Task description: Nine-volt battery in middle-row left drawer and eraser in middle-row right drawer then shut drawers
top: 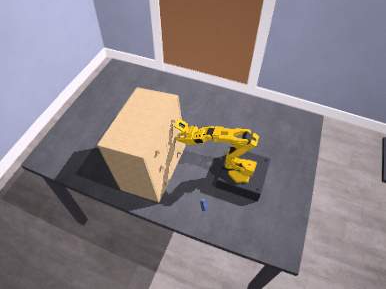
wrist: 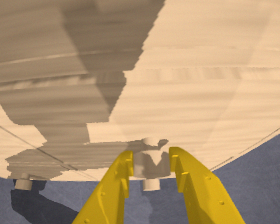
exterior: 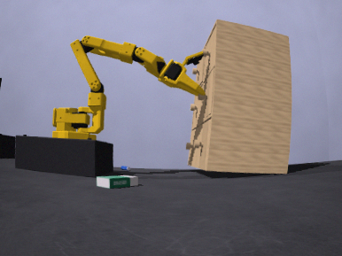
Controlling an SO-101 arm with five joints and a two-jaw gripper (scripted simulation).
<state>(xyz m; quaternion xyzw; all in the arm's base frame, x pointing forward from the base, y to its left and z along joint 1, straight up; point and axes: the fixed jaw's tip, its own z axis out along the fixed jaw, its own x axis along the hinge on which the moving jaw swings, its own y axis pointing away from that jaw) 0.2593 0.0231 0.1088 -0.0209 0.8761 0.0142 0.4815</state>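
Observation:
The wooden chest (top: 139, 124) (exterior: 250, 101) stands with its knobbed front toward the arm. My gripper (top: 177, 137) (exterior: 204, 93) (wrist: 151, 154) is shut on the knob (wrist: 151, 164) of the right drawer in the middle row; a finger stands on each side of it. No drawer visibly stands out, though shadow makes the front hard to read. The eraser (exterior: 120, 182), white with a green sleeve, lies on the table beside the arm's base in the exterior view; I cannot make it out in the top view. I cannot see the nine-volt battery in any view.
A small blue thing (top: 203, 205) (exterior: 125, 167) lies on the table (top: 270, 224). The arm's black base (top: 240, 191) (exterior: 58, 156) stands facing the chest. Other knobs jut from the front, one at the lower left (wrist: 23, 182) of the wrist view.

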